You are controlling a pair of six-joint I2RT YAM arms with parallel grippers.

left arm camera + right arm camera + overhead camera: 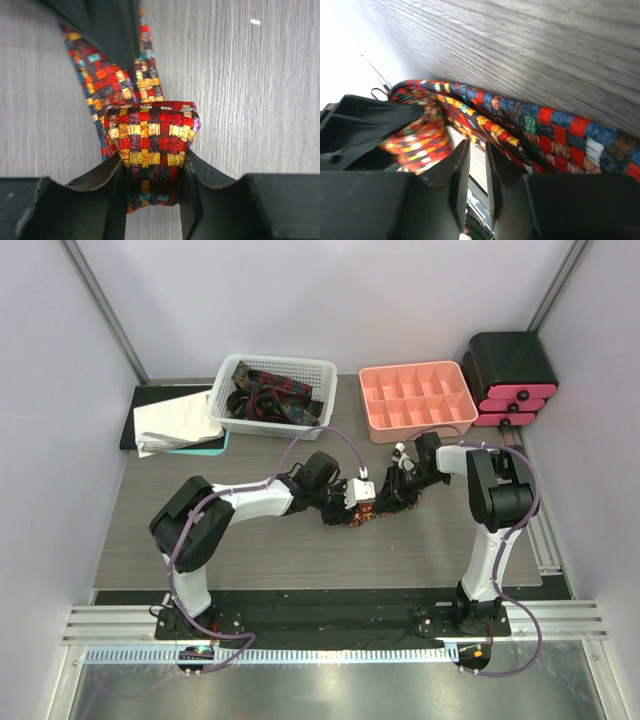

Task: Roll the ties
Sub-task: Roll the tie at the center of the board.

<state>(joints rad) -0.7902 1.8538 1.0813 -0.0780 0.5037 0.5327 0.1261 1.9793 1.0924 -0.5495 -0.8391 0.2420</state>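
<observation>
The left claw [150, 181] clamped the soft, light, likely slippery tie [150, 132], part-rolled between its fingers and best pinched across the roll's sides, its tail trailing ahead toward the right claw [476, 167], whose jaws stood nearly together, holding anything or not I couldn't tell.

Bright, even light; wrist views blur near their edges.

I see the basket [222, 408] at the back left with ties [268, 392] in it, a cloth [172, 426] to its left and the tray [418, 431] to its right. The drawers [512, 370] stand right of the tray, in the far corner. Mid-table, one tie [150, 142] lies between the left gripper [360, 506] and right gripper [399, 494].
</observation>
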